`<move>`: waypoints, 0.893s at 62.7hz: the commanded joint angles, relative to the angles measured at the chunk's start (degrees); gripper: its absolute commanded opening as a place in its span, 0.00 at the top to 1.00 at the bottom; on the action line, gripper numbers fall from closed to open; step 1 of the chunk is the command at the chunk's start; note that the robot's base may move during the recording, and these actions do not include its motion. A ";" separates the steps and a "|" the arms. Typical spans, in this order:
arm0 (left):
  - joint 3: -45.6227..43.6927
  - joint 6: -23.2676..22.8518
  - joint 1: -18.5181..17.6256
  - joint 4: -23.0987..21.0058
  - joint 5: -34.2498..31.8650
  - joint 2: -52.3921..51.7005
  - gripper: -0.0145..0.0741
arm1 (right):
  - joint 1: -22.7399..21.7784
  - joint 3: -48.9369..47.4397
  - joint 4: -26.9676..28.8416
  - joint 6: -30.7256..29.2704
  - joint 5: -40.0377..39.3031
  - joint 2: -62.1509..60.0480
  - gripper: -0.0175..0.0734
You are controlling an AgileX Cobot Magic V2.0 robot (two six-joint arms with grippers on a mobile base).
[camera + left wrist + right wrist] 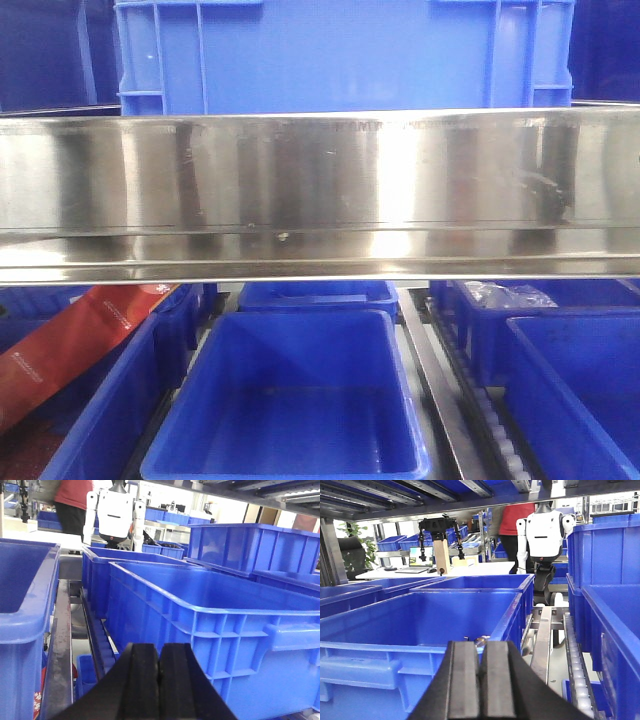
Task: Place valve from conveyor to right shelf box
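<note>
On my left wrist view the left gripper [158, 680] has its pads pressed together, empty. The right gripper [480, 680] is likewise closed on nothing, facing a blue bin [420, 630]. I can see the valve and conveyor. The red packet [70, 345] carries print too blurred to read.

**Box** [420, 625]: blue plastic, rectangular, open-topped. It has a thick rolled rim and a ribbed outer wall. It stands upright and level. The inside walls are smooth, and the floor is hidden behind the near wall.

**Valve** [480, 640]: a small metallic part, silver with a brownish ring, seen in the right wrist view. It lies level with the near rim of the box, at the rim's right end. It is too small to tell its form, its orientation or whether it touches the rim.
</note>
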 commanded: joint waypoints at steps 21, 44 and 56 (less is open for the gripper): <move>0.08 -0.04 0.08 0.15 -1.13 -0.38 0.96 | -2.54 5.45 -6.02 -0.10 -0.75 -4.46 0.99; 0.08 -0.04 0.08 0.15 -1.13 -0.38 0.96 | -12.20 27.85 -6.43 -0.10 -0.77 -23.17 0.99; 0.08 -0.04 0.08 0.15 -1.13 -0.38 0.96 | -12.18 36.48 -6.43 -0.10 -0.67 -33.65 0.99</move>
